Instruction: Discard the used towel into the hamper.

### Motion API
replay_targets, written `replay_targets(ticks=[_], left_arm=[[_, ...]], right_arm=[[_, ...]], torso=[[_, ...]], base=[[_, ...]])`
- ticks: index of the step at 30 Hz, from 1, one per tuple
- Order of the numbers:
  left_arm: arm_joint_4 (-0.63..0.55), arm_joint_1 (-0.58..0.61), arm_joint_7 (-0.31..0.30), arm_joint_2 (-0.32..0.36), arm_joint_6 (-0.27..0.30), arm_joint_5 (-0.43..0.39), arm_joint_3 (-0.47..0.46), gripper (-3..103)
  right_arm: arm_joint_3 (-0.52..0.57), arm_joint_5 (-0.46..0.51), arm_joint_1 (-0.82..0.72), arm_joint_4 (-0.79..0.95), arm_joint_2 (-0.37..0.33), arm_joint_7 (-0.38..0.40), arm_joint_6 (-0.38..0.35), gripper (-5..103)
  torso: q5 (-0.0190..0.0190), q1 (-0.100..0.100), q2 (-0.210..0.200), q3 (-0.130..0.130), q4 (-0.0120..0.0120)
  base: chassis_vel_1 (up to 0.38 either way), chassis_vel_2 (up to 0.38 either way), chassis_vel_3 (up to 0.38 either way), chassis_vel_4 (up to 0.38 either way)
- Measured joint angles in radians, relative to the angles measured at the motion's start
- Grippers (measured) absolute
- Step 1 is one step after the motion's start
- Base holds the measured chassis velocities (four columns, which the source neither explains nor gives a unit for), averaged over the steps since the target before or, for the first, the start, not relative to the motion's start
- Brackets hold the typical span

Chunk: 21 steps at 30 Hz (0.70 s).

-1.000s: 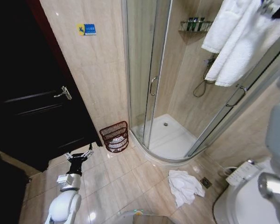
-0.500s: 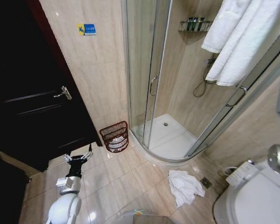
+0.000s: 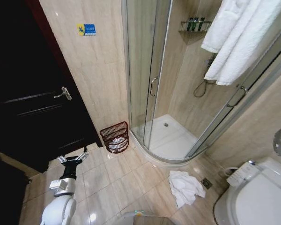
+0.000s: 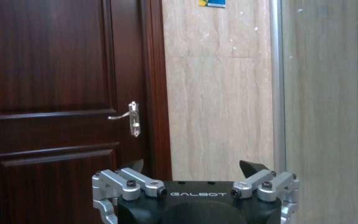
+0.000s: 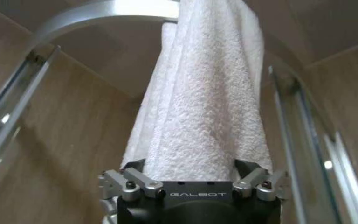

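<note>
1. Over the top rail of the shower enclosure, a white towel (image 3: pixel 241 40) hangs in thick folds, draped down the outside of the glass at the upper right of the head view.
2. The right gripper (image 5: pixel 190 170) is right up against this hanging towel (image 5: pixel 201 107); in the right wrist view the cloth fills the space between its two spread fingers and touches the gripper body, but I cannot tell whether the fingers are actually pinching it.
3. The hamper (image 3: pixel 115 137), a small reddish-brown openwork basket, stands on the tiled floor against the beige wall, between the dark wooden door (image 3: pixel 33 103) and the curved shower door (image 3: pixel 147 79). Something white lies inside it.
4. A second white towel (image 3: pixel 184 187) lies crumpled on the floor tiles, just outside the shower tray and beside the toilet (image 3: pixel 253 201), well apart from the hamper.
5. The left gripper (image 3: pixel 71 159) hangs low at the left of the head view, above the floor near the door, with its jaws spread and nothing between them.
6. In the left wrist view the left gripper (image 4: pixel 191 170) faces the door with its lever handle (image 4: pixel 128 116).
</note>
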Motion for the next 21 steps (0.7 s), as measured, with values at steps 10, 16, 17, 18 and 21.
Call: replay_targets(ticks=[10,16,17,18,21], left_arm=[[0.012,-0.004,-0.002,0.006,-0.015,-0.025,-0.022,100],[0.017,-0.007,-0.003,0.010,-0.017,-0.030,-0.024,100],[0.020,-0.007,-0.003,0.009,-0.019,-0.029,-0.021,100],[0.020,-0.007,-0.003,0.009,-0.019,-0.029,-0.021,100],[0.021,-0.007,-0.003,0.007,-0.021,-0.029,-0.019,100]], right_arm=[[0.002,0.012,0.011,-0.017,0.019,0.010,0.006,60],[0.002,0.006,0.007,-0.008,0.014,0.010,0.008,38],[0.003,0.005,0.001,0.003,0.009,0.011,0.007,27],[0.003,0.005,0.001,0.003,0.009,0.011,0.007,27],[0.007,0.008,-0.010,0.020,-0.002,0.013,0.007,17]], torso=[[0.0001,0.000,0.000,0.000,0.0000],[-0.0001,0.000,0.000,0.000,0.0000],[-0.0001,0.000,0.000,0.000,0.0000],[-0.0001,0.000,0.000,0.000,0.0000],[-0.0002,0.000,0.000,0.000,0.0000]], base=[[0.000,0.000,0.000,0.000],[0.000,0.000,0.000,0.000],[0.000,0.000,0.000,0.000],[0.000,0.000,0.000,0.000],[0.000,0.000,0.000,0.000]])
